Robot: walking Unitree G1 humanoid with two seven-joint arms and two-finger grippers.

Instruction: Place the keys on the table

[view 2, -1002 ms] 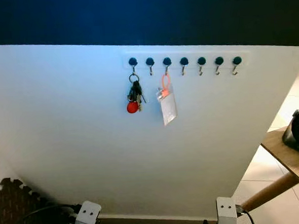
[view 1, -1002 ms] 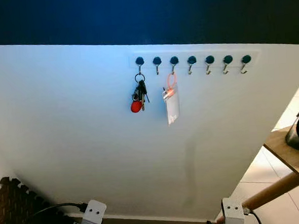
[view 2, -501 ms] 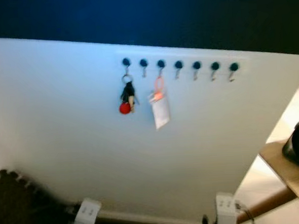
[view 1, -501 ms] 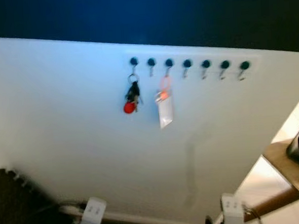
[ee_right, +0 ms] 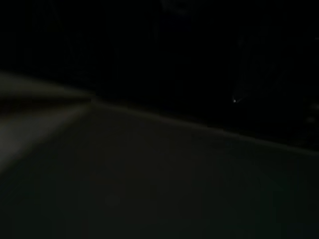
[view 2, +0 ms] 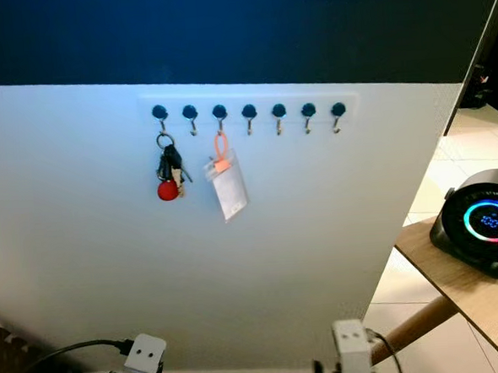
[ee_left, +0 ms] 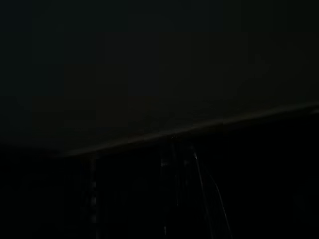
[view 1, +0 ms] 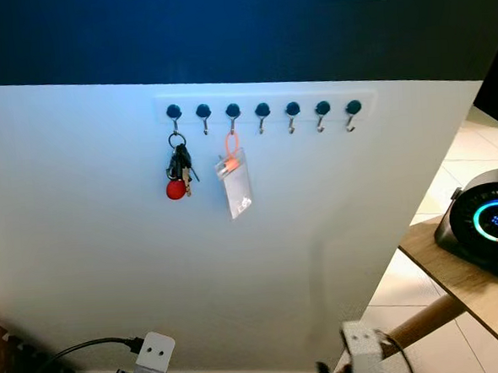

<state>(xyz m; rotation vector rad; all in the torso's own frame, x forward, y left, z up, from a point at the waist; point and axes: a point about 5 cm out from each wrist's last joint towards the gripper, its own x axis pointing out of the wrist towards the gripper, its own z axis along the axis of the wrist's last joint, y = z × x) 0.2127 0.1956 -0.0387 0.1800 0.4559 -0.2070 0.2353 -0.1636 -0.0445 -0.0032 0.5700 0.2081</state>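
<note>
A bunch of keys [view 1: 178, 167] with a round red fob hangs from the leftmost hook of a white hook rail [view 1: 261, 110] on the white wall ahead. The wooden table [view 1: 479, 284] juts in at the right edge, well below and to the right of the keys. My left arm [view 1: 156, 361] and right arm [view 1: 363, 354] hang idle at the bottom of the eye views. Both wrist views are almost black and show faint edges at most.
A clear badge holder [view 1: 234, 183] on an orange loop hangs two hooks right of the keys. On the table stands a round black device [view 1: 488, 223] with a glowing ring. A slanted wooden table leg [view 1: 418, 321] and a black cable [view 1: 77, 347] lie near the floor.
The camera has swung right and sharpened: the hook rail now sits further left in the picture and more of the table and device shows. The keys still hang on their hook.
</note>
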